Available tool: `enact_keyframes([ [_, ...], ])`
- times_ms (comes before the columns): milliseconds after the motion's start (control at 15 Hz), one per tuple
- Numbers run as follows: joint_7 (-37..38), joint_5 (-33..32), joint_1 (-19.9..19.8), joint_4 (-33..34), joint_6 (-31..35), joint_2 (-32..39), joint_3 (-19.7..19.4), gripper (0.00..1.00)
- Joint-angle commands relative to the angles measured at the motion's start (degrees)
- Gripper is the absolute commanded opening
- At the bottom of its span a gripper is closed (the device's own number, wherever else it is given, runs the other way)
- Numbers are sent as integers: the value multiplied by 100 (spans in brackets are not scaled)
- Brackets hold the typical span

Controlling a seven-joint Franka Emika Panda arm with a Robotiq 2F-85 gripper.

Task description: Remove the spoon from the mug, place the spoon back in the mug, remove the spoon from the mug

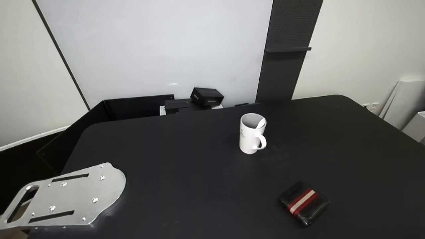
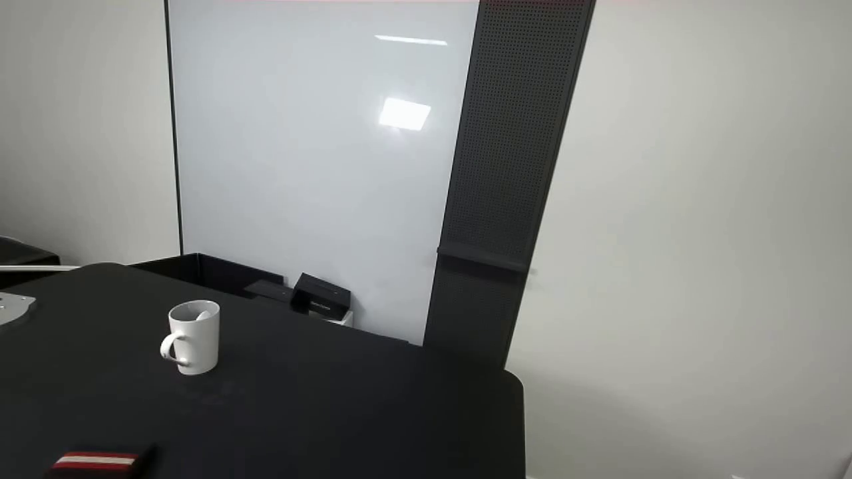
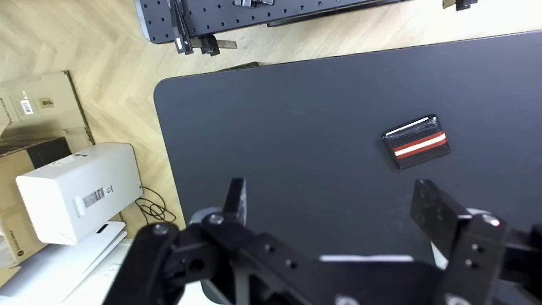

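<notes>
Black surface [image 1: 186,179]: corners rounded. Gripper [image 3: 330,188]: jaws wide apart, holding nothing. White mug [image 1: 248,137]: upright on the surface. Black wallet [image 1: 303,203] with red-and-white stripe: lying flat, apart from the mug. White spoon [image 1: 261,123]: inside the mug, upper end at the rim.

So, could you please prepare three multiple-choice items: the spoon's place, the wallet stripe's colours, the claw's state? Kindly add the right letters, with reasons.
1. Where is the spoon? A) on the table B) in the mug C) on the floor
2. What colours has the stripe on the wallet? A) blue and green B) yellow C) red and white
3. How is the claw? A) open B) fully shut C) gripping the spoon

1 B: its pale end shows at the mug's mouth in both exterior views.
2 C: it shows white between two reds.
3 A: its fingers stand wide apart in the wrist view.
</notes>
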Motion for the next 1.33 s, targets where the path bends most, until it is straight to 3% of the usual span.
enact_keyframes([
  [0, 64, -52, 109, 16, -19, 27, -71, 100],
  [667, 77, -71, 69, 102, 71, 215, -82, 100],
  [1267, -123, -251, -18, 942, 1481, 2018, -349, 100],
])
